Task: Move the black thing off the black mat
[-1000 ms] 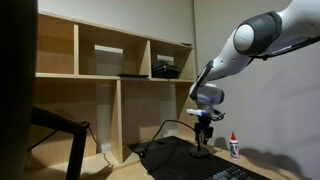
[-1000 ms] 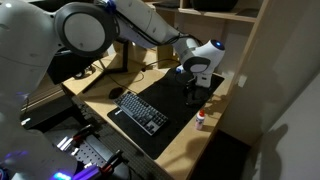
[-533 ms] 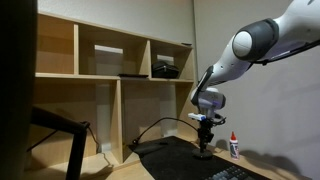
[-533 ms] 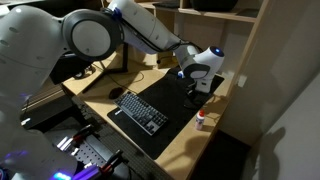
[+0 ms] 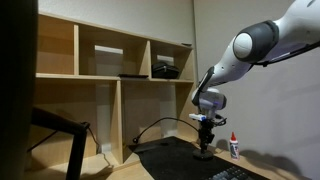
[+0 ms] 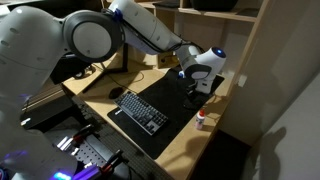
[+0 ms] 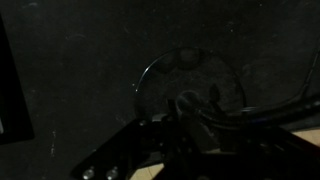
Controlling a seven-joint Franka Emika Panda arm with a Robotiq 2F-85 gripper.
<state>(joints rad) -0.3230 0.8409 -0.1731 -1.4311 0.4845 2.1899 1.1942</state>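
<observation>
In an exterior view the gripper (image 5: 204, 132) hangs straight down over the black thing (image 5: 203, 152), whose base sits on the mat (image 5: 175, 160). Its thin neck arcs away toward 9 o'clock. A bottle (image 5: 234, 146) stands near the base at 3 o'clock, and shelves (image 5: 100, 75) fill the wall behind.

In an exterior view looking down on the desk, the gripper (image 6: 197, 86) is low over the black thing (image 6: 192, 98), toward the mat's (image 6: 170, 115) 1 o'clock corner. A keyboard (image 6: 138, 110) lies at 8 o'clock of it and the bottle (image 6: 202, 119) at 5 o'clock.

The wrist view is very dim. The round base (image 7: 190, 85) shows on the mat (image 7: 80, 60), with the gripper (image 7: 190, 130) coming in from 6 o'clock. I cannot tell whether its fingers are spread or closed.
</observation>
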